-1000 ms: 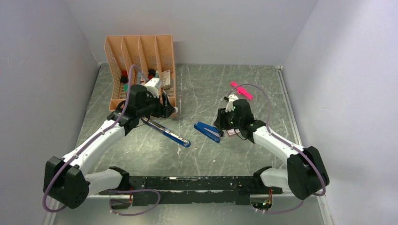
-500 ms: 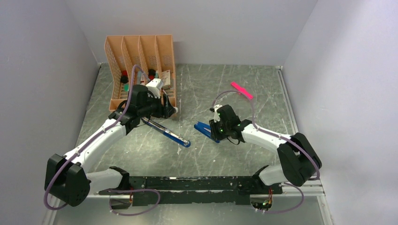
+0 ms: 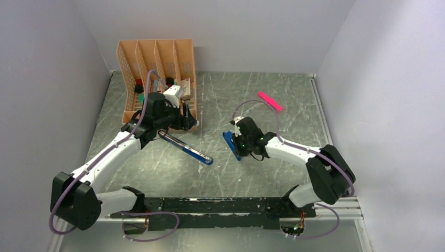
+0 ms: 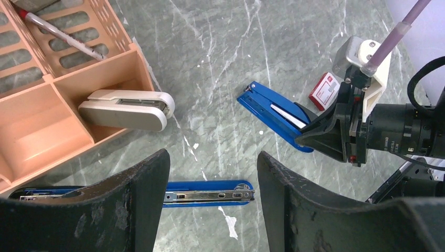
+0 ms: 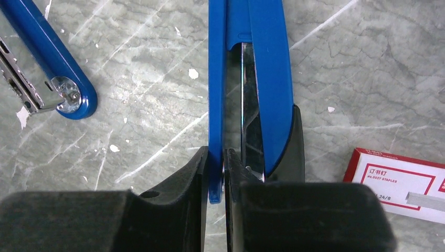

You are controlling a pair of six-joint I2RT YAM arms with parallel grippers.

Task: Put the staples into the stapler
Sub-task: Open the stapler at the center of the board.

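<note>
The right gripper (image 5: 216,153) is pinching the thin blue side wall of the short blue stapler (image 5: 265,79), its fingers pressing on that wall from both sides. The stapler is lying near the middle of the grey marbled table (image 3: 225,100), with a bright metal channel showing between its blue parts. The box of staples (image 5: 394,176), red and white, is lying flat at 4 o'clock from those fingers in the right wrist view, near the stapler and apart from it. A grey strip is showing on its face at the picture's edge, and I cannot tell whether it is loose or printed. The left gripper (image 4: 212,157) is hovering with its jaws apart and nothing between them, above the long blue stapler (image 4: 207,191), which is lying opened flat at 9 o'clock from the short one in the overhead view. A white stapler (image 4: 126,108) is lying in the orange organizer (image 3: 157,55) at the table's 10 o'clock corner, and a pink stick (image 3: 270,101) is lying at 1 o'clock from the right gripper.
</note>
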